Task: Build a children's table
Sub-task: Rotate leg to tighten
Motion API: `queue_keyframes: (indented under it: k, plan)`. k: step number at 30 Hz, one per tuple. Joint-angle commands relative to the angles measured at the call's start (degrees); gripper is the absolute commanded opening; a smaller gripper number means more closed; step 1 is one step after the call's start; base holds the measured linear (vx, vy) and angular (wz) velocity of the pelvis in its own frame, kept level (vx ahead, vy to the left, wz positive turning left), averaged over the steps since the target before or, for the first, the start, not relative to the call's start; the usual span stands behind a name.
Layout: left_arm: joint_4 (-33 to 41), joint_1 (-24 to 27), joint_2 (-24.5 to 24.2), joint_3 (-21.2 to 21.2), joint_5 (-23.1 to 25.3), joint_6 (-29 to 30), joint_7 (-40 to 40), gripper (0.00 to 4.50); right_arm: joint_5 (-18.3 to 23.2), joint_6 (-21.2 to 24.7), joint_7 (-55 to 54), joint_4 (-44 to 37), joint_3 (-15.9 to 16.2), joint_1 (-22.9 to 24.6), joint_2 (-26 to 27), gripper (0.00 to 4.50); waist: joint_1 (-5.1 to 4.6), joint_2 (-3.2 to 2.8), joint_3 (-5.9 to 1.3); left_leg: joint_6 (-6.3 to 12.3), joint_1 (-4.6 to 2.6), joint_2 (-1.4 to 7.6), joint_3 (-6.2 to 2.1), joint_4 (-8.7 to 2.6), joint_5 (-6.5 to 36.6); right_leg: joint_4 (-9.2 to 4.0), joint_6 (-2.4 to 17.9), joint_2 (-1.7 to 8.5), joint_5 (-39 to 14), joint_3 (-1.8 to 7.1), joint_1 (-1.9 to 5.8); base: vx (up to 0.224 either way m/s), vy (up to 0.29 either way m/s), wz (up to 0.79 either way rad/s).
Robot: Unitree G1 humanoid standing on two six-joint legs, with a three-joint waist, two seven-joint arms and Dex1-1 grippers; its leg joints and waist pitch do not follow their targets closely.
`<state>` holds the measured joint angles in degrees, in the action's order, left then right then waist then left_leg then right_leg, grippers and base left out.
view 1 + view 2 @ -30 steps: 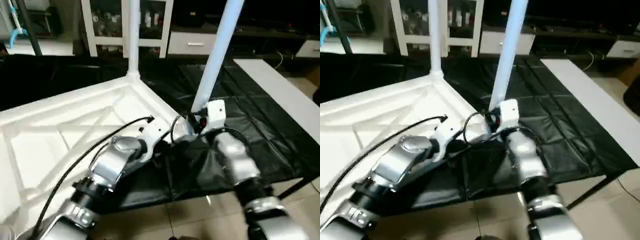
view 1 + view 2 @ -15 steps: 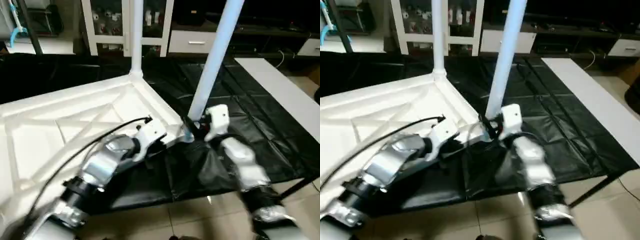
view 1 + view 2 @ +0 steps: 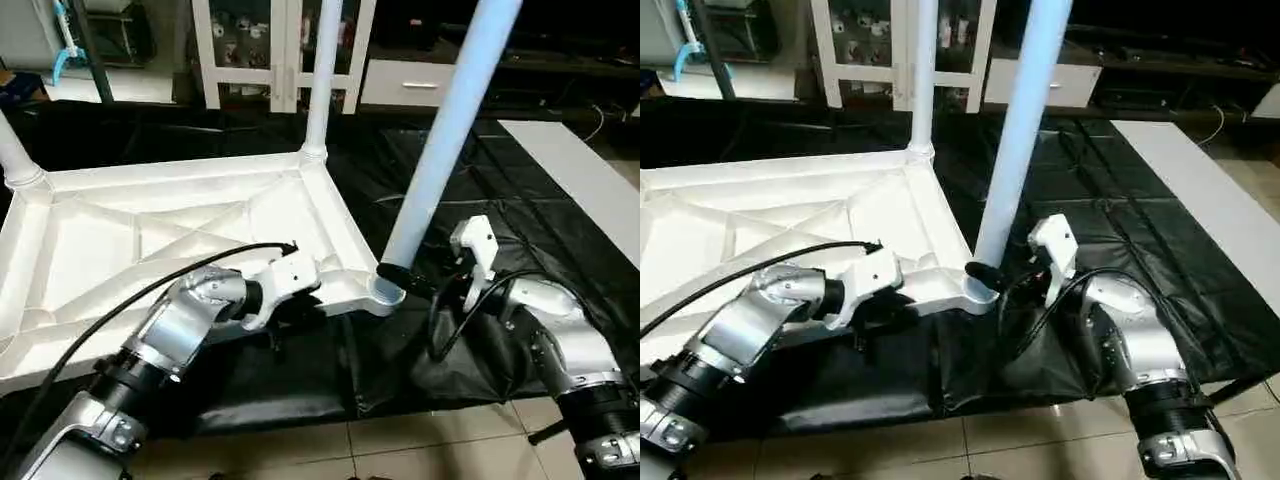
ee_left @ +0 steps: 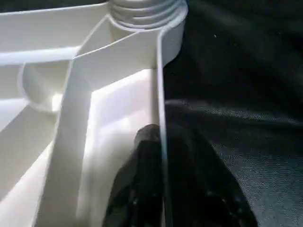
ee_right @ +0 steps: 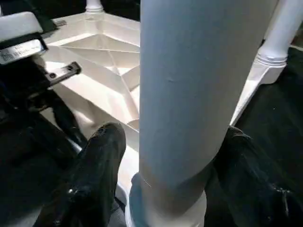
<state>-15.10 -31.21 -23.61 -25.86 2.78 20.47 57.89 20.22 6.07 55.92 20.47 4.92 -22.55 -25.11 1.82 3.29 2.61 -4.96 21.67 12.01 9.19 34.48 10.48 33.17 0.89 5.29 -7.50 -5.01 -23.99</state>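
The children's table top [image 3: 150, 230] lies upside down on a black sheet, ribs facing up. One white leg [image 3: 440, 150] stands in the near right corner socket [image 3: 385, 292], leaning slightly. Another leg [image 3: 322, 70] rises from the far corner, and a third leg [image 3: 15, 160] from the left corner. My left gripper [image 4: 163, 175] is shut on the top's near rim, with one black finger [image 4: 142, 161] inside the wall and one outside. My right gripper [image 5: 173, 161] is open around the base of the near leg. Its fingers [image 5: 97, 161] stand on either side, with a gap on one side.
The black sheet [image 3: 560, 230] covers the work table, which ends just in front of my arms over tiled floor [image 3: 420, 450]. A white board [image 3: 585, 175] lies at the right. A white cabinet [image 3: 260, 50] stands behind. A black cable [image 3: 150, 290] loops over my left forearm.
The camera has shifted, bringing the left corner leg into view. My right gripper's fingers have spread away from the near leg's base. My left gripper stays on the rim.
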Motion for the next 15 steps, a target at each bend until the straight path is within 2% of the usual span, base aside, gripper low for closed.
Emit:
queue_keyframes:
  k: [1,4,7,9,11,12,15]
  plan:
    - [-2.32,-1.22,0.45,-2.23,1.74,-1.71,0.67,0.78,1.82,2.05,2.02,-3.34,0.44,-0.31,-1.0,2.97,-0.14,-0.81,-3.99,2.28,-0.66,1.03,0.45,-4.47,13.44,-2.71,11.89,2.14,-11.3,2.28,3.46,0.0,0.0,0.0]
    - [-3.37,-1.55,0.66,-2.31,1.99,-1.72,1.39,0.78,2.2,2.96,2.87,-4.45,0.67,0.02,-1.55,2.97,-0.11,-0.81,-3.87,2.44,-0.66,1.02,0.55,-4.48,13.7,-2.94,11.44,2.27,-13.55,2.3,3.53,0.0,0.0,0.0]
    - [-3.93,-2.01,0.87,-1.84,1.74,-0.05,1.88,0.44,1.38,3.04,4.85,-4.27,0.75,-0.06,-2.65,2.97,0.05,-0.95,-3.77,2.08,-0.97,1.04,0.65,-4.5,15.57,-3.42,10.36,2.35,-18.2,2.34,3.27,0.0,0.0,0.0]
    - [-4.17,-2.07,0.37,-2.04,1.71,0.58,2.88,0.27,0.62,2.83,6.96,-3.59,0.92,-0.43,-3.94,2.97,0.05,-0.98,-3.64,1.92,-1.07,1.07,0.65,-4.58,16.53,-3.58,10.19,2.19,-19.24,2.33,3.07,0.0,0.0,0.0]
    - [-4.63,-2.06,-0.28,-2.36,1.53,0.52,3.68,0.14,-0.03,2.83,9.33,-2.68,1.23,-1.11,-5.86,2.97,0.05,-1.29,-3.6,1.76,-1.12,1.08,0.56,-4.66,17.45,-3.62,10.13,2.16,-19.81,2.3,3.14,0.0,0.0,0.0]
    - [-4.67,-1.95,-0.47,-2.39,1.28,0.51,4.0,0.14,-0.5,2.66,10.49,-2.0,1.45,-1.58,-6.87,2.97,0.01,-1.07,-3.56,1.84,-1.13,1.01,0.6,-4.59,18.05,-3.71,10.06,2.08,-20.33,2.29,3.1,0.0,0.0,0.0]
    - [-4.57,-1.64,-0.57,-2.22,1.0,0.44,4.59,0.01,-1.58,1.98,12.12,-0.85,1.96,-2.29,-8.22,2.97,-0.11,-1.07,-3.37,1.86,-1.16,0.96,0.55,-4.63,19.72,-4.05,9.26,2.16,-23.71,2.29,3.0,0.0,0.0,0.0]
